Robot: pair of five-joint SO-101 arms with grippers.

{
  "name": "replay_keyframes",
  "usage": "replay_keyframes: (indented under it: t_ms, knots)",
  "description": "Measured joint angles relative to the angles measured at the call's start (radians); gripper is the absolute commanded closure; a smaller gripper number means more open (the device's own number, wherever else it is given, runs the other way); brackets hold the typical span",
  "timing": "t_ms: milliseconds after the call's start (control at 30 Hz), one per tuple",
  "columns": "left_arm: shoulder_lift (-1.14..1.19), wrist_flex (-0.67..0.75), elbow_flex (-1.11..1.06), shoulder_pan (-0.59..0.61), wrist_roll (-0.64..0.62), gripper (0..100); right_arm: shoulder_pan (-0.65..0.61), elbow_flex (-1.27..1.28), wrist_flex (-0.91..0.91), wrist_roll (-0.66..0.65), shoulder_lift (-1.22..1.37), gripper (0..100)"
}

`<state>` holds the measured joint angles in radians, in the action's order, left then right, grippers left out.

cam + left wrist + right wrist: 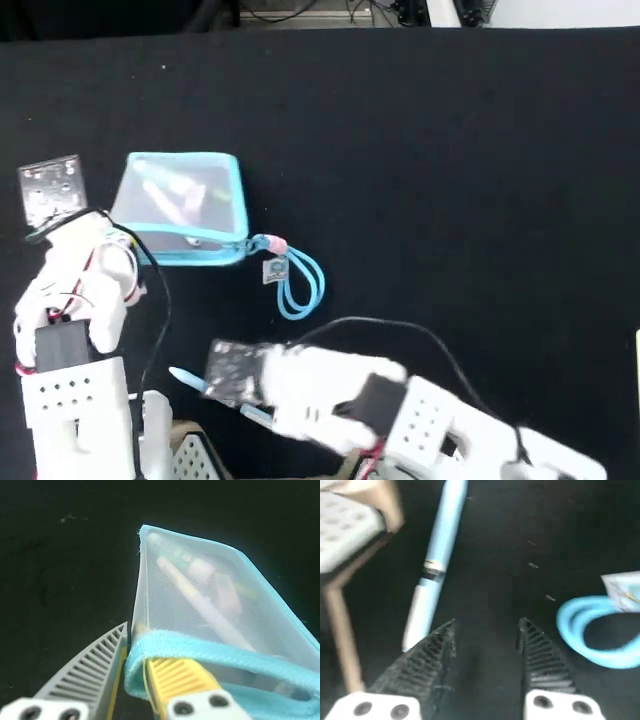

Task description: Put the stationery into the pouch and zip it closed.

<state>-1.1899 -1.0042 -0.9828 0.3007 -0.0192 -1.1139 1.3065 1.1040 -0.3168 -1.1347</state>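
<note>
Pouch [180,205] at far left, zip edge pinched between left gripper [136,645] fingers; right gripper [487,625] fingers spread just beside blue pen [437,555], near side.

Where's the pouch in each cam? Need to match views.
High view: pouch by the left arm, left tool at its corner.
Left wrist view: pouch straight ahead, edge clamped in the left tool.
Right wrist view: its blue loop beyond the open right tool.
Shared landmark: the blue loop, near the pen.
</note>
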Motion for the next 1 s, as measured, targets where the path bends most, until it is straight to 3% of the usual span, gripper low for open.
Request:
replay_keyframes:
  t_ms: [167,333,867,1000]
  knots:
    - [0.0,0.012,0.0,0.049,-0.003,97,-0.141,-0.08,-0.014,0.135,0.183,81.5]
    - [0.0,0.012,0.0,0.052,-0.006,97,-0.167,-0.097,-0.064,0.224,0.287,81.5]
    - [0.0,0.012,0.0,0.052,-0.008,97,-0.167,-0.098,-0.203,0.236,0.572,81.7]
    - [0.0,0.012,0.0,0.052,-0.008,97,-0.167,-0.098,-0.219,0.236,0.612,93.9]
